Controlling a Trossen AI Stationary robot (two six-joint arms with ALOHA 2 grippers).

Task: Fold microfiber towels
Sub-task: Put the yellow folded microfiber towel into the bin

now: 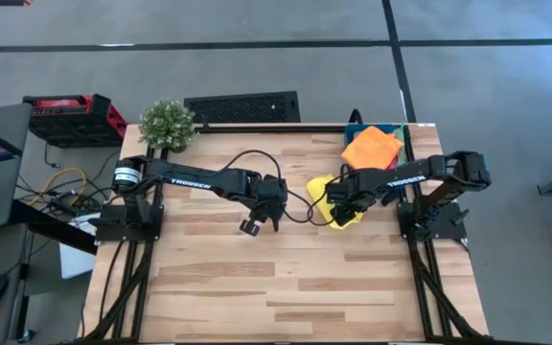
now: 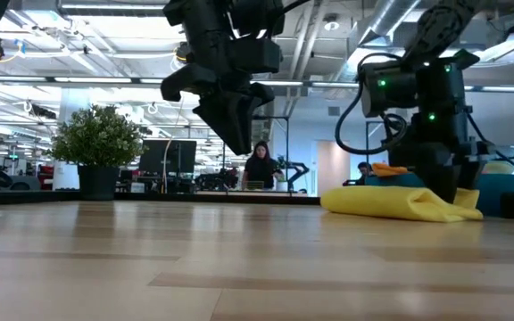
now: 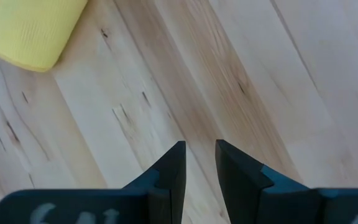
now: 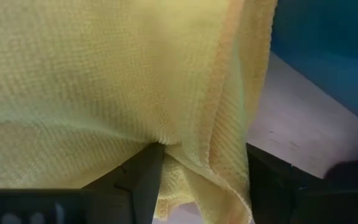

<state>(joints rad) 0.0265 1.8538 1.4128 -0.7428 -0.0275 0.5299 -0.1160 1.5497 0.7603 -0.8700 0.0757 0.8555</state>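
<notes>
The yellow towel (image 1: 322, 187) lies bunched on the table's far right part, next to the teal bin (image 1: 409, 140); it also shows in the low view (image 2: 386, 201). The orange towel (image 1: 372, 146) lies in the bin. My right gripper (image 1: 341, 213) is down on the yellow towel's near side, part open around it (image 4: 204, 180). My left gripper (image 1: 254, 226) hangs above the table's middle, slightly open and empty (image 3: 199, 149); a corner of the yellow towel (image 3: 33, 28) lies beyond it. The green and pink towels are mostly out of view. My right gripper has a bunched fold of the yellow towel along its hemmed edge (image 4: 229, 168) between its two fingers, several layers. The fingers (image 2: 444, 183) come from above, pointing down. The rest of the towel lies slack on the table.
A potted plant (image 1: 168, 123) stands at the table's far left corner. A black cable (image 1: 300, 206) runs across the table between the arms. The near half of the wooden table (image 1: 286, 287) is bare. People sit in the room beyond (image 2: 260, 168).
</notes>
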